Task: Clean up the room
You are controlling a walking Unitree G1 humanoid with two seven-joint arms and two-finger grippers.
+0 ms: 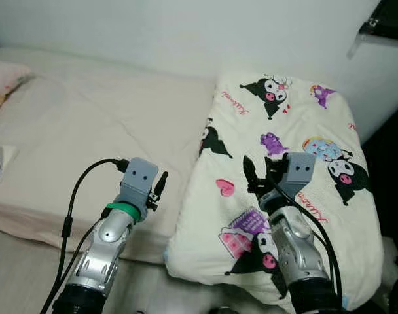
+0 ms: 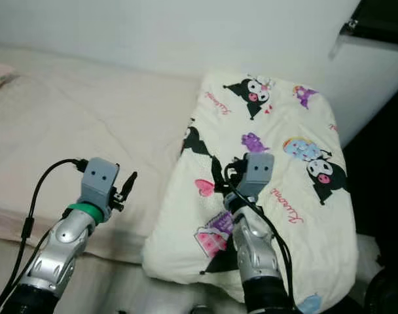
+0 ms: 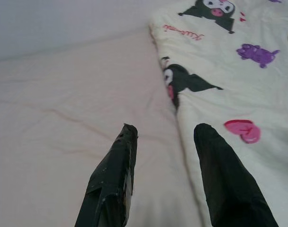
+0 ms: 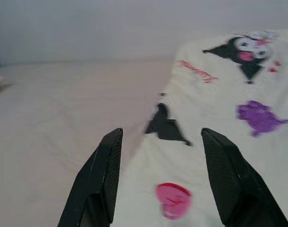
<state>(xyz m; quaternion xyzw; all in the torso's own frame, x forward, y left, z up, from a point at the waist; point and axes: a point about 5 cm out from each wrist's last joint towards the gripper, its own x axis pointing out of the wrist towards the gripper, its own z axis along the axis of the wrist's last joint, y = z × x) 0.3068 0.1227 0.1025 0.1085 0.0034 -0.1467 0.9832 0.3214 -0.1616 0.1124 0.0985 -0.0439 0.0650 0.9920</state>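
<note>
Both grippers' fingers spread wide, empty, above quilt and bed

Cartoon-print quilt on bed

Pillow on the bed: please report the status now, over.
Left tool open, above the bed sheet beside the quilt. Right tool open, above the quilt, holding nothing. Pillow lies at the bed's left end, nothing on it.

2 silver arms, grey camera boxes at wrists, black cables; green ring on left arm; black 2-finger tools.
</note>
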